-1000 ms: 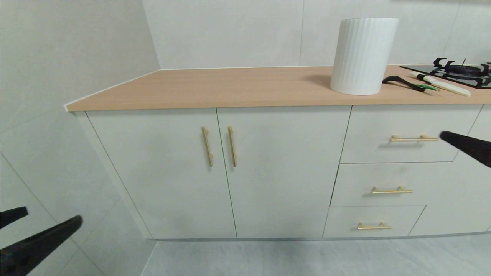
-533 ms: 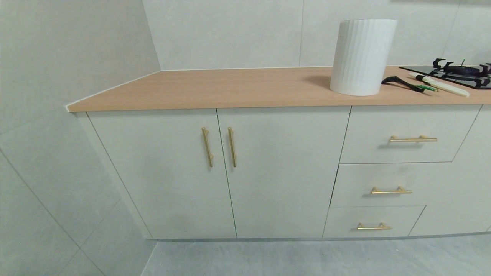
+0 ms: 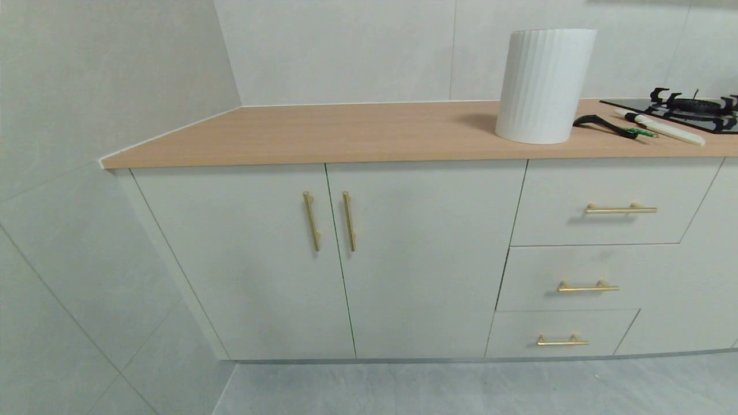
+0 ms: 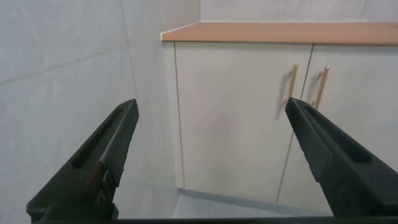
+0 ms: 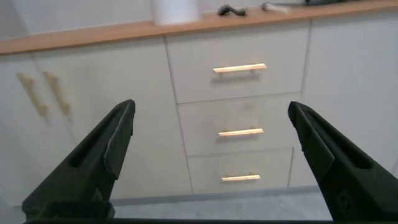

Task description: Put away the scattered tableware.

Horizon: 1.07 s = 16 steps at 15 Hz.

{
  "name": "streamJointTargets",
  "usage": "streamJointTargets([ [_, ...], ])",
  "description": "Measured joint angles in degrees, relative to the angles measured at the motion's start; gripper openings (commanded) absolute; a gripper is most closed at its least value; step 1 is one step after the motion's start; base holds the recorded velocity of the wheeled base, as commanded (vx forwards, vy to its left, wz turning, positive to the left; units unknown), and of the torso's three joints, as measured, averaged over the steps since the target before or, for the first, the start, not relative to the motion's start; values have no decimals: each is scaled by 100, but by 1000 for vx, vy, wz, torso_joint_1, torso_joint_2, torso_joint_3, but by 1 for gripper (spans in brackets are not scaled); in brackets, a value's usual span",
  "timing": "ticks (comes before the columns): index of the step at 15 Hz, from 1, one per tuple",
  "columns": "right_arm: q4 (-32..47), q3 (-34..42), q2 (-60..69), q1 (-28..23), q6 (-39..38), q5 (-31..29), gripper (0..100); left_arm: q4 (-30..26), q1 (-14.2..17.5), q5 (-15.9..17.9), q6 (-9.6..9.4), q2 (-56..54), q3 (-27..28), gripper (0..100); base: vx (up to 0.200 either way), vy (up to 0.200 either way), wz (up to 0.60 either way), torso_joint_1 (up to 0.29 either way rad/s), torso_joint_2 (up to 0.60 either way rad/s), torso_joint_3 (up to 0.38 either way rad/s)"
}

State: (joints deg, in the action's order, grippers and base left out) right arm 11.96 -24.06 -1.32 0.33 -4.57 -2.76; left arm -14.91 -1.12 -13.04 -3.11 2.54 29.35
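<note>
On the wooden counter stands a tall white ribbed holder. Right of it lie a black-handled utensil, a small green-handled item and a white knife. The holder and the utensils also sit at the counter's edge in the right wrist view. My left gripper is open and holds nothing, low before the left cabinet door. My right gripper is open with nothing in it, facing the drawers.
A black gas hob sits at the counter's far right. Below are two cabinet doors with gold handles and three shut drawers. A tiled wall closes the left side. Grey floor lies in front.
One second ago my left fingertips stood at the head view's lower left and my right fingertip at its right edge; both have pulled back out of that frame. The tableware has not moved.
</note>
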Motion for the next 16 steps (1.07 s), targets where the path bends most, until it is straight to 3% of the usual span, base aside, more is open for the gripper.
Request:
streamJointTargets([
  [3,-347,944,107,-38,11,-107,100,73,99,-41,10,-194,-730,100,0,0,0,0,0,0],
  [6,-1616,2124,134,-43,367,-121,100,640,110,-34,66,-244,-1448,100,0,0,0,0,0,0],
  [10,-1178,2371,141,-43,484,-123,100,1901,112,98,65,-254,-2619,100,0,0,0,0,0,0],
  [13,-1174,2395,143,-43,482,-63,100,1723,112,322,93,-254,-2894,100,0,0,0,0,0,0],
  [15,-1164,2406,143,-43,468,-46,100,1680,112,601,390,-254,-2925,100,0,0,0,0,0,0],
  [16,-1163,2406,143,-43,468,-44,100,1635,112,730,417,-254,-2931,100,0,0,0,0,0,0],
])
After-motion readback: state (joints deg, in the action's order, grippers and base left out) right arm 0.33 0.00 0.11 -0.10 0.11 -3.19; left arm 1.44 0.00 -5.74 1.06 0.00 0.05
